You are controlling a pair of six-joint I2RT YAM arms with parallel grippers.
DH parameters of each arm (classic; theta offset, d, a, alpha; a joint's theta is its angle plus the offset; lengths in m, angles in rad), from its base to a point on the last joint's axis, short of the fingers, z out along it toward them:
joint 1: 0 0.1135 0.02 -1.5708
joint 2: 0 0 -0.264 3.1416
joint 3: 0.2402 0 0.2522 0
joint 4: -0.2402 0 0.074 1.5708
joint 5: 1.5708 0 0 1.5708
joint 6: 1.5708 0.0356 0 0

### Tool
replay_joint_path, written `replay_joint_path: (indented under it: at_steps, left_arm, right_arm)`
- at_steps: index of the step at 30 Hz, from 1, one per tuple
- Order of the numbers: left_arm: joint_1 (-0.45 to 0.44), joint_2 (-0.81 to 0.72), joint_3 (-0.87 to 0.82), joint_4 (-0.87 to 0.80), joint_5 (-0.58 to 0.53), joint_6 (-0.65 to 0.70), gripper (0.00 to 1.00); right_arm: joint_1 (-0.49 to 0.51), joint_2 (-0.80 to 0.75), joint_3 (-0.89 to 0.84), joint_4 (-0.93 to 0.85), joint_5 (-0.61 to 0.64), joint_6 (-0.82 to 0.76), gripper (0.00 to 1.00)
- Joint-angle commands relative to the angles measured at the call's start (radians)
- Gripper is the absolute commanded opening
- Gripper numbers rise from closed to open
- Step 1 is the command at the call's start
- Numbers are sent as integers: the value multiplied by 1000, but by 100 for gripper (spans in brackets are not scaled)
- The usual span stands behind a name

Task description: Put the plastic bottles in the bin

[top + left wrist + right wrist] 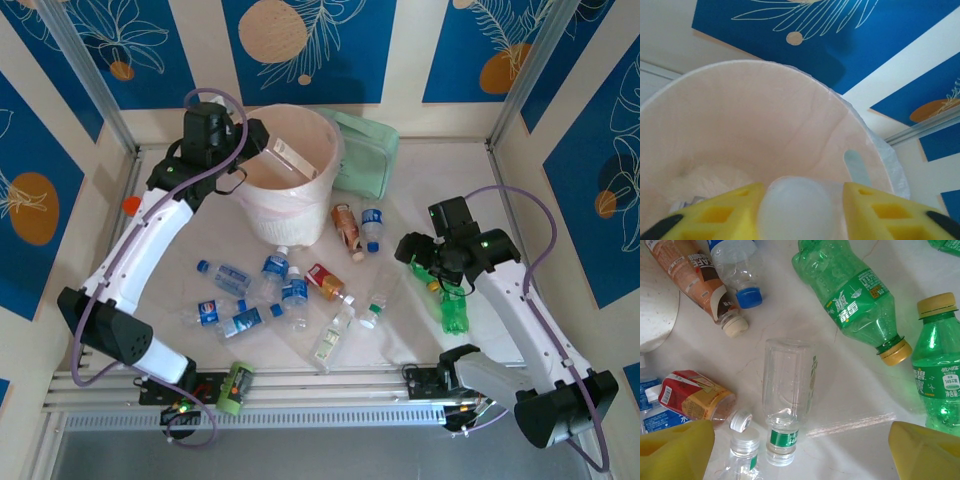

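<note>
Clear bottle (787, 385) w/ green neck band lies flat on tabletop (855, 405). Long axis runs straight up the right wrist view: neck & cap twd the near edge, base away. Body see-through, dented, no liquid seen. It sits centred btwn the right tool's (802, 440) yellow fingers (675, 450), below them, not touching. That tool is spread wide, holding nothing.

Green soda bottles (855, 300) lie to its right, yellow caps. One is diagonal w/ cap twd lower right, the other has its cap pointing up-view.

Left tool (802, 195) hangs over the bin (765, 115), a cream-white tub w/ thin bag liner. A translucent bottle (795, 210) sits btwn its fingers. A rounded pale end shows up close; in top view its long body slants down to the right into the bin. Can't tell if that tool is clamped on it or slack.

In top view the bin stands far-centre on tabletop, w/ loose bottles scattered in front.
</note>
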Motion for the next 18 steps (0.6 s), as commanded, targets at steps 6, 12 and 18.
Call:
replay_joint_path:
  at_steps: [6, 12, 18]
  left_arm:
    - [8, 38, 84, -4, -19, 26, 76]
    - [8, -22, 118, -32, -43, 73, 81]
    - [8, -143, 59, -75, -16, 138, 84]
  right_arm:
    - [-39, 5, -3, -7, -12, -5, 91]
    - [-164, 31, 24, -4, -18, -44, 93]
    - [-371, 110, 6, 18, -99, -63, 95]
